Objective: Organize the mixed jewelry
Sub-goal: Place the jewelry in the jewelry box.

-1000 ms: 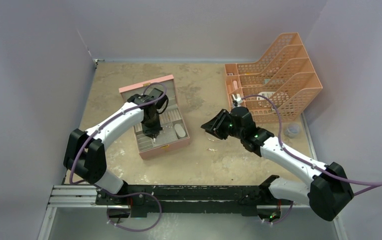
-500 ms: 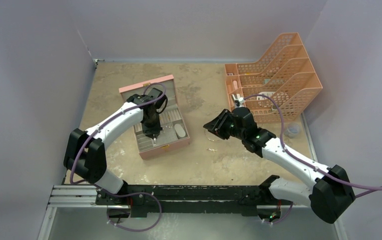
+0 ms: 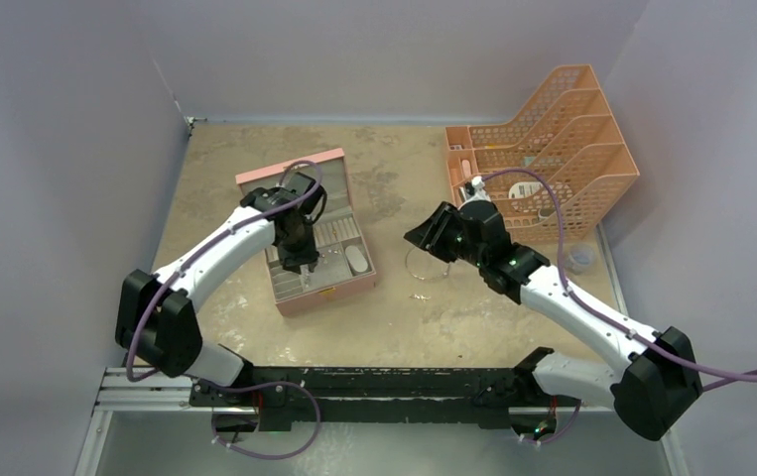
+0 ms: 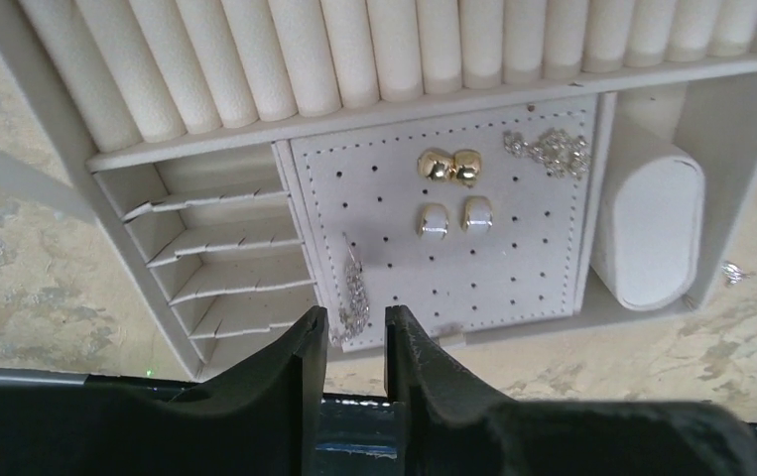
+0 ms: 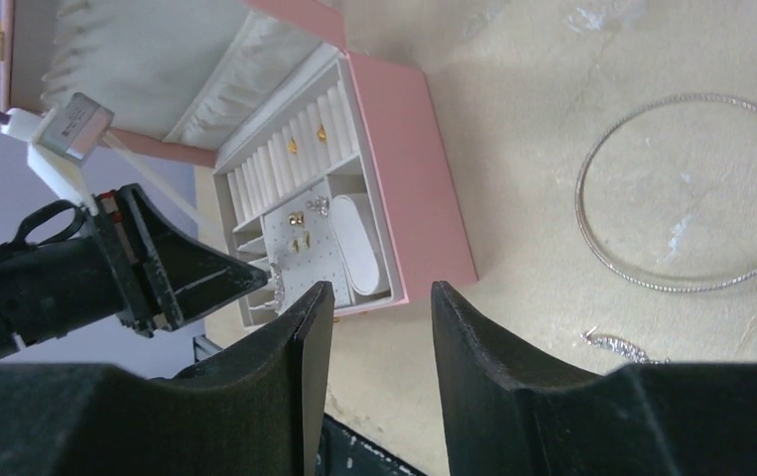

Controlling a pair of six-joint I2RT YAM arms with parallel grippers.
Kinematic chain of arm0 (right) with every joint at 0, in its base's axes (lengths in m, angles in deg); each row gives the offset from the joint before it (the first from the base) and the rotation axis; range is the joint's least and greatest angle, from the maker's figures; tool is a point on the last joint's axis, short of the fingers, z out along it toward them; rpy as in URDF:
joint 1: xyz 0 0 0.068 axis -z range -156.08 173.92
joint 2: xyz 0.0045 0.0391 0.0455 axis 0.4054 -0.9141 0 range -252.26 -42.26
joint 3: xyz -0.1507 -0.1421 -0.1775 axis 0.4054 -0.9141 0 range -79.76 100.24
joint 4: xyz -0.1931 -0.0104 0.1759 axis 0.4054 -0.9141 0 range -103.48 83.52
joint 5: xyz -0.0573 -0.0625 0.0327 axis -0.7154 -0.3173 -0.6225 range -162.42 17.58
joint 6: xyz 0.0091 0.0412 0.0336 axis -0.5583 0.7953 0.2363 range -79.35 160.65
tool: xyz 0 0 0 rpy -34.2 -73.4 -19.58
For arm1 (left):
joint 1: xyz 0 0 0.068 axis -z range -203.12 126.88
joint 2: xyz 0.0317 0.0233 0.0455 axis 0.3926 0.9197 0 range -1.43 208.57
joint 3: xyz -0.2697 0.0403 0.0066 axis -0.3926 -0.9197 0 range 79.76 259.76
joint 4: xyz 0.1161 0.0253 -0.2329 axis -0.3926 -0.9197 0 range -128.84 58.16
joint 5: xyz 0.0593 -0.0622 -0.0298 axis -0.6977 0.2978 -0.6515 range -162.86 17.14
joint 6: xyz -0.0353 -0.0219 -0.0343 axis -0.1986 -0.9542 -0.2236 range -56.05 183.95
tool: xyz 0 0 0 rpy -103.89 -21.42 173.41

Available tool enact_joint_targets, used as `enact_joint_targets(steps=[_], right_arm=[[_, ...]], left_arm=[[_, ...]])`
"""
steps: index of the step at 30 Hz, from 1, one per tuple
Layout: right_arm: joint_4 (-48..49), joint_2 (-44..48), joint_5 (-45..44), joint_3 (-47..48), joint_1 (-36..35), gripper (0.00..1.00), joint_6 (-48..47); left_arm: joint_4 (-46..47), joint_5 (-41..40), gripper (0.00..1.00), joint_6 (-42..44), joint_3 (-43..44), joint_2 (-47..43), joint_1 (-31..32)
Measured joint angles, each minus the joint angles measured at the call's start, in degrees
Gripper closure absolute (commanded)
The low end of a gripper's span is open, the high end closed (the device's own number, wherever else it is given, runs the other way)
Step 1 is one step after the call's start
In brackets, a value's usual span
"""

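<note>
Left gripper (image 4: 354,317) has lifted, jaws parted slightly: silver earring (image 4: 354,283) released onto peg panel (image 4: 513,258) beside gold studs (image 4: 450,166). Direct your right gripper (image 5: 382,293), open and empty, to hoop (image 5: 578,196).

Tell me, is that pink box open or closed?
Open. The pink box has its lid swung back, and gold pieces show inside.

Large thin wire hoop (image 5: 578,195): flat on desk (image 5: 553,59), small bead on it. Silvery chain-like piece (image 5: 617,344): on desk, just beside hoop. Gold stud pair (image 4: 449,166), pale gold-edged pair (image 4: 453,216), sparkly silver cluster (image 4: 550,151), silver drop (image 4: 354,293): lying on perforated panel (image 4: 513,258).
</note>
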Motion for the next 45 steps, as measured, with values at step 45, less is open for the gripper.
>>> enact_joint_targets(steps=[45], right_arm=[[-23.0,-53.4,-31.4,52.7,-35.3,0.68,4.3]], left_arm=[[7.3,-21.1,0.54,-2.2,-18.2,-54.2,-0.1]])
